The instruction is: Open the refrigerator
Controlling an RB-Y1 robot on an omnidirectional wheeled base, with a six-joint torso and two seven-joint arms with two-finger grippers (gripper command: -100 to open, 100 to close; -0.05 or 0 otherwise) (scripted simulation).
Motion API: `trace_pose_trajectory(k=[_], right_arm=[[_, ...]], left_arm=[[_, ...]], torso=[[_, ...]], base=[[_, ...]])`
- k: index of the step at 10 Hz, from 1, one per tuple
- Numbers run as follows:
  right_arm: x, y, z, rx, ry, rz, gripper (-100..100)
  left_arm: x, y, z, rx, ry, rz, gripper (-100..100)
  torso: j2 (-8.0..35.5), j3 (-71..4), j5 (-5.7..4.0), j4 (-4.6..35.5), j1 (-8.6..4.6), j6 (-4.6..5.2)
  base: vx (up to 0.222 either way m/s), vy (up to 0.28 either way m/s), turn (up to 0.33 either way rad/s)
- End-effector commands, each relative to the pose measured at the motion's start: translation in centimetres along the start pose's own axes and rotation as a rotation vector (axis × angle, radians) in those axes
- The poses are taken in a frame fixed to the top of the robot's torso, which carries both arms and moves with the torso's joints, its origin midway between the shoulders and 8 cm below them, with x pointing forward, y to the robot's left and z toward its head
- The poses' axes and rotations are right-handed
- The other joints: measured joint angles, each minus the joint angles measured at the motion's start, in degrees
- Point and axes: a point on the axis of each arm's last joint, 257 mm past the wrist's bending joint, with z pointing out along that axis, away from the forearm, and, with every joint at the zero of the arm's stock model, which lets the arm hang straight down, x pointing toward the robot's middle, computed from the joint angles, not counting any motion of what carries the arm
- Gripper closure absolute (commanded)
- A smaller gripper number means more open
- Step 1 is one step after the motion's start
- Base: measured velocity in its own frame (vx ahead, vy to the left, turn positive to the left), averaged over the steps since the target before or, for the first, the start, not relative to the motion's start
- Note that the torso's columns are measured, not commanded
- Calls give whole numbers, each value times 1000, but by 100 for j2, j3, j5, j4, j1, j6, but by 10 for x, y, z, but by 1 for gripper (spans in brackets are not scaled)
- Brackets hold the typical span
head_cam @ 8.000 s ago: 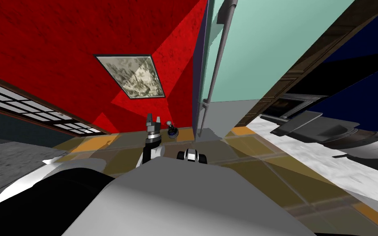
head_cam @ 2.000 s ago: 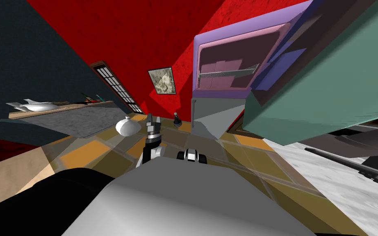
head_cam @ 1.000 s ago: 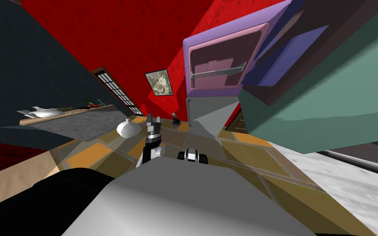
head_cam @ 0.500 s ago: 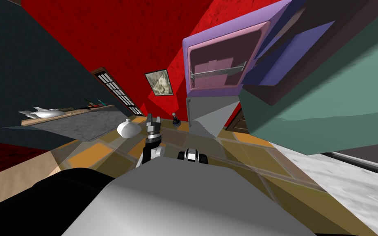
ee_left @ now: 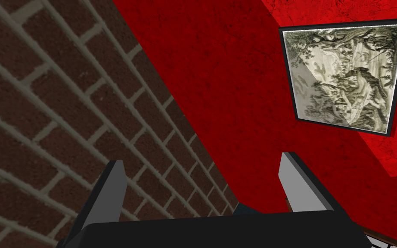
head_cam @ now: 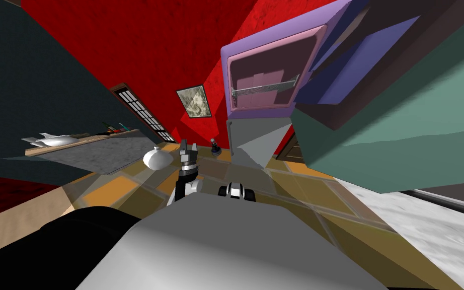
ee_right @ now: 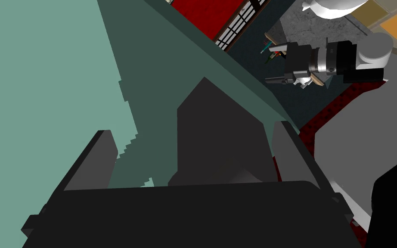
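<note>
Ahead and rightward, the refrigerator (head_cam: 261,112) is shown with its teal upper door (head_cam: 407,111) swung wide and a pink interior (head_cam: 263,60) with a wire shelf (head_cam: 265,86) exposed, while the fingers (ee_left: 113,189) of the left gripper (ee_left: 201,163) and the right gripper (ee_right: 193,129) are held spread apart, nothing being grasped.

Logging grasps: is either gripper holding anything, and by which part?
Nothing. Left gripper open, empty; right gripper open, not pressing the dark grey shape between its fingers.

Grey blade fingers (ee_left: 294,185), black box base (ee_left: 210,230)
</note>
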Motion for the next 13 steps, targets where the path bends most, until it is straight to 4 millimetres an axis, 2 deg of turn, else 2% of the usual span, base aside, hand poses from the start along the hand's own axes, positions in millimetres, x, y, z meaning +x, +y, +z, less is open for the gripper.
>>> trace_pose_trajectory(k=[1, 10, 11, 13], right_arm=[[-9, -19, -4, 54, -19, -9, -100], [-9, -19, -4, 54, -19, -9, -100], [-7, -13, 0, 6, -14, 19, -100], [-12, -18, 0, 11, -21, 26, -100]], left_arm=[[0, 0, 0, 0, 0, 0, 0], [0, 0, 0, 0, 0, 0, 0], [0, 0, 0, 0, 0, 0, 0], [0, 0, 0, 0, 0, 0, 0]], torso=[[-9, -8, 4, -3, 8, -1], [-6, -14, 11, 3, 2, -2], [-11, -19, 10, 0, -3, -5], [13, -12, 19, 14, -14, 0]], base=[[0, 0, 0], [0, -1, -1], [-20, -45, -36], [-22, -78, -14]])
